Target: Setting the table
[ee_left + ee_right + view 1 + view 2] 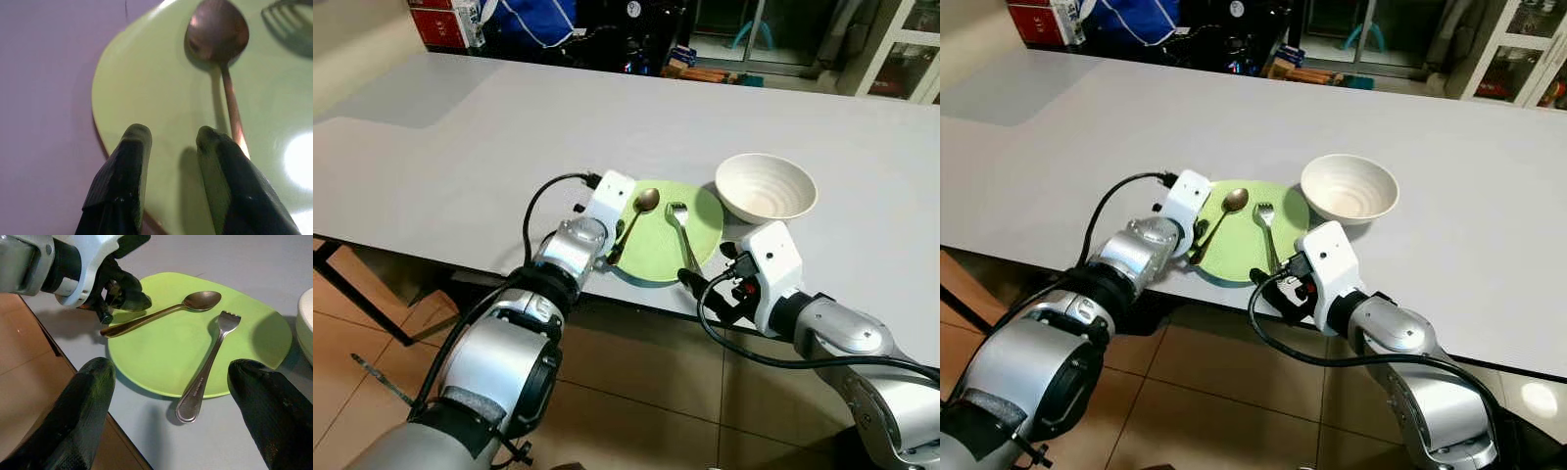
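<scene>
Now spoon and fork lie on green plate (bowl beside).

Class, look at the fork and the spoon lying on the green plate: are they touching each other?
Apart. The right wrist view shows a bare strip of green plate running between the spoon and the fork along their whole length.

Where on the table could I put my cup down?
The gray table is bare left of the green plate and across its far side beyond the white bowl. It is crowded at the near edge: spoon and fork on the plate, left gripper and right gripper close by.
</scene>
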Available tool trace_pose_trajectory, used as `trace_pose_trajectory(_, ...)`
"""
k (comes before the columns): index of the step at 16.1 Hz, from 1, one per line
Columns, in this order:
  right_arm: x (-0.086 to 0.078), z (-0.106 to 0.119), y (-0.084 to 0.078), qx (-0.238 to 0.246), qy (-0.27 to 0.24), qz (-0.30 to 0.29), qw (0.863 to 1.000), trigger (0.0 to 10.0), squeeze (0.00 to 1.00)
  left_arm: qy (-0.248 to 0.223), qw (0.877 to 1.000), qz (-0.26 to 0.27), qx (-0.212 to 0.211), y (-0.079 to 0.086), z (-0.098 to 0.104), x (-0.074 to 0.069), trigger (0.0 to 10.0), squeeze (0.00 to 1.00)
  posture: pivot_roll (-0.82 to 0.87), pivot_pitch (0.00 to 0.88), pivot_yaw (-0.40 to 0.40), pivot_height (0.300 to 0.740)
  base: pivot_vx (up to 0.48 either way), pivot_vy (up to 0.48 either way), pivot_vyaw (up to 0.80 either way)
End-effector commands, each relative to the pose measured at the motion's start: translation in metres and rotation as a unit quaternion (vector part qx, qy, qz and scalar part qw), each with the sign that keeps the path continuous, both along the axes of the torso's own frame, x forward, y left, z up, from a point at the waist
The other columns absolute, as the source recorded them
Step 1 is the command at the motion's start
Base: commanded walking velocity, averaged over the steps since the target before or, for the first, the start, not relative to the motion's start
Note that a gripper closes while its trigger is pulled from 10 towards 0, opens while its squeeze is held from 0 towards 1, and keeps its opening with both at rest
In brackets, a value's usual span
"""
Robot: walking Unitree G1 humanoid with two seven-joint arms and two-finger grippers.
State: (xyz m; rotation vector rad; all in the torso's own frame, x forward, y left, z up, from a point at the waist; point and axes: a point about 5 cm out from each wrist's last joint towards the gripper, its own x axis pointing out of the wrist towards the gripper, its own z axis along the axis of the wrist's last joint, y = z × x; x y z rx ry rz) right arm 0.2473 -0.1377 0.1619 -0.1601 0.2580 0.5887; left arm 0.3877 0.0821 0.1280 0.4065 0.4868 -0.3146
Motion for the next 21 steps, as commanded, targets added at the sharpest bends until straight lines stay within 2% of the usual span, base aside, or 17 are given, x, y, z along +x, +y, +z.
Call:
trace_pose_trajectory(1,0.001,0.004,0.000,-0.002,-0.009,0.003,1.000,10.0,0.00,-0.001,1.000,-0.009,0.018,0.002,-0.002,-0.001,10.0,0.00,-0.06,0.042,0.050,0.740,0.000,0.000,0.00)
trace_pose_trajectory(3,0.001,0.004,0.000,-0.002,-0.010,0.003,1.000,10.0,0.00,0.001,0.999,-0.021,0.029,0.001,-0.006,-0.002,10.0,0.00,-0.06,0.039,0.050,0.740,0.000,0.000,0.00)
trace_pose_trajectory(11,0.001,0.004,-0.001,-0.004,-0.010,0.002,1.000,10.0,0.00,0.011,0.999,-0.047,0.010,-0.009,-0.005,-0.005,10.0,0.00,-0.06,0.028,0.049,0.740,0.000,0.000,0.00)
trace_pose_trajectory(14,0.001,0.005,-0.001,-0.005,-0.013,0.000,1.000,10.0,0.00,0.004,0.999,-0.048,0.016,-0.006,0.001,-0.002,10.0,0.00,-0.06,0.026,0.051,0.740,0.000,0.000,0.00)
trace_pose_trajectory(16,0.003,0.006,-0.004,-0.002,-0.019,-0.013,1.000,10.0,0.00,-0.004,0.999,-0.035,0.006,0.000,0.010,0.001,10.0,0.00,-0.06,0.029,0.055,0.740,0.000,0.000,0.00)
trace_pose_trajectory(17,0.006,0.008,-0.008,0.007,-0.024,-0.035,0.999,10.0,0.00,-0.011,1.000,-0.014,-0.002,0.015,0.021,0.003,10.0,0.00,-0.06,0.031,0.053,0.740,0.000,0.000,0.00)
trace_pose_trajectory(19,0.009,0.008,-0.010,0.014,-0.027,-0.051,0.998,10.0,0.00,-0.025,1.000,-0.005,-0.005,0.031,0.033,-0.002,10.0,0.00,-0.05,0.038,0.048,0.740,0.000,0.000,0.00)
trace_pose_trajectory(20,0.012,0.008,-0.011,0.017,-0.028,-0.059,0.998,10.0,0.00,-0.048,0.999,-0.008,-0.006,0.042,0.042,-0.008,10.0,0.00,-0.05,0.038,0.048,0.740,0.000,0.000,0.00)
trace_pose_trajectory(21,0.015,0.008,-0.012,0.015,-0.029,-0.065,0.997,10.0,0.00,-0.109,0.993,-0.048,-0.016,0.049,0.057,-0.017,10.0,0.00,-0.04,0.040,0.044,0.740,0.000,0.000,0.00)
